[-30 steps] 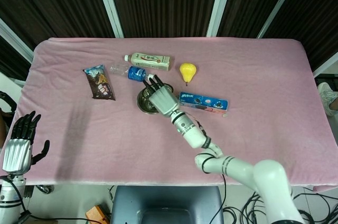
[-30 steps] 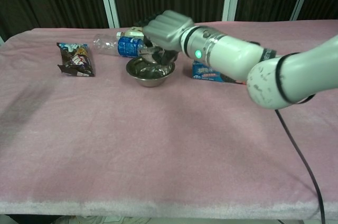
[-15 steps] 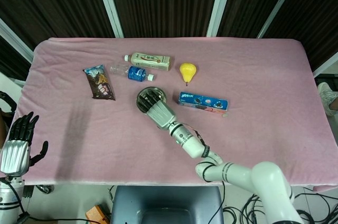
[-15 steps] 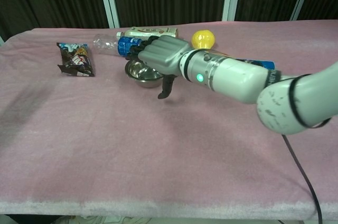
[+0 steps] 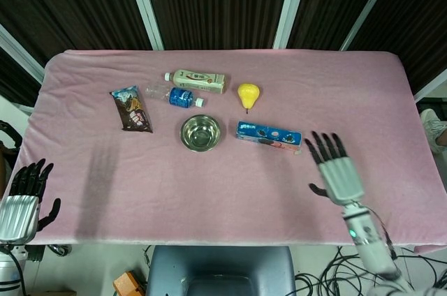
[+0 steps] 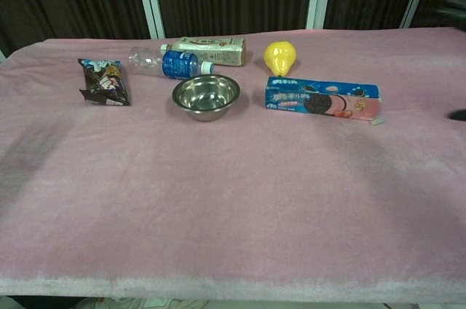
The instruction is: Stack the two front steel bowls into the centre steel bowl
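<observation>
Right hand (image 5: 338, 170) has pulled off the bowl (image 5: 201, 132) since the earlier frames and now sits near the right edge of the worktop (image 5: 230, 191), well apart from everything; fingers spread, holding nothing. Left hand (image 5: 22, 198) has barely shifted, low at the near-left corner off the cloth, fingers apart, empty. Chest view shows neither hand properly, only a dark sliver at the right border. Bowl sits centre of the worktop, upright, between the snack bag (image 5: 131, 108) on the left and the cookie box (image 5: 269, 135) on the right; water bottle (image 5: 174, 95) and drink carton (image 5: 199, 80) lie just beyond it, pear (image 5: 248, 94) far-right of it. Only one bowl outline visible, no loose bowls at the front, so my read is the stack is done. Rim looks layered in the chest view but can't count nested bowls from here. Nothing obviously left except confirming the nest is seated flat.
</observation>
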`<state>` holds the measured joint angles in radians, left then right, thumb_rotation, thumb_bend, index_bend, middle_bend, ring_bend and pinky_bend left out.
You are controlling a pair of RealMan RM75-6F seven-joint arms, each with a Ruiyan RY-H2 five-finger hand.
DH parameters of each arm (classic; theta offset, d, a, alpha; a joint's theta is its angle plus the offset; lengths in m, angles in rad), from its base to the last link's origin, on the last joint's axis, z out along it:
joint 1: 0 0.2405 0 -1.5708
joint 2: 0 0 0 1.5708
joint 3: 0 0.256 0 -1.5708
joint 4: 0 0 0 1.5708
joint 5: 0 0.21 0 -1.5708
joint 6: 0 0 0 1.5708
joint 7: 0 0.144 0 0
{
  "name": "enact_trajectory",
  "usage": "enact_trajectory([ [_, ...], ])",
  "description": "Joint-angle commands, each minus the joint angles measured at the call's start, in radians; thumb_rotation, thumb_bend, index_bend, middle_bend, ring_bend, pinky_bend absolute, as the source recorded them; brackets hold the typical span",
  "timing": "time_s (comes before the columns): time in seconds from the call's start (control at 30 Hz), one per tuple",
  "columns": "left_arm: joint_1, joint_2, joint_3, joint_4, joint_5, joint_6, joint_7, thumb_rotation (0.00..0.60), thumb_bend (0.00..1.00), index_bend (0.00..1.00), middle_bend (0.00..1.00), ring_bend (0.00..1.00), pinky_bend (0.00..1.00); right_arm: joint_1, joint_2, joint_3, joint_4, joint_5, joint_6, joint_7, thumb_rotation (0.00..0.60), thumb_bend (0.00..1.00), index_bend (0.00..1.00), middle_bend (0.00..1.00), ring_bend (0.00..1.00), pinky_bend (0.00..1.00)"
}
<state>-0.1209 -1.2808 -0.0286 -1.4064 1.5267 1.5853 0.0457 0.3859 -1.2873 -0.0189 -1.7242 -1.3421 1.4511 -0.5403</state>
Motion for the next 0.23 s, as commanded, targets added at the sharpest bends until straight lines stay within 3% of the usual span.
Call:
enact_trajectory([
  [0.03, 0.022, 0.034, 0.016, -0.057, -0.009, -0.006, 0.055, 0.600, 0.41, 0.00, 0.01, 0.00, 0.08, -0.191, 0.077, -0.112, 0.074, -0.047, 0.145, 0.154, 0.600, 0.25, 0.00, 0.00, 0.00, 0.00],
  [0.23, 0.036, 0.038, 0.006, -0.065, 0.007, 0.026, 0.054, 0.600, 0.41, 0.00, 0.02, 0.00, 0.08, -0.208, 0.091, -0.076, 0.088, -0.069, 0.144, 0.210, 0.600, 0.25, 0.00, 0.00, 0.00, 0.00],
])
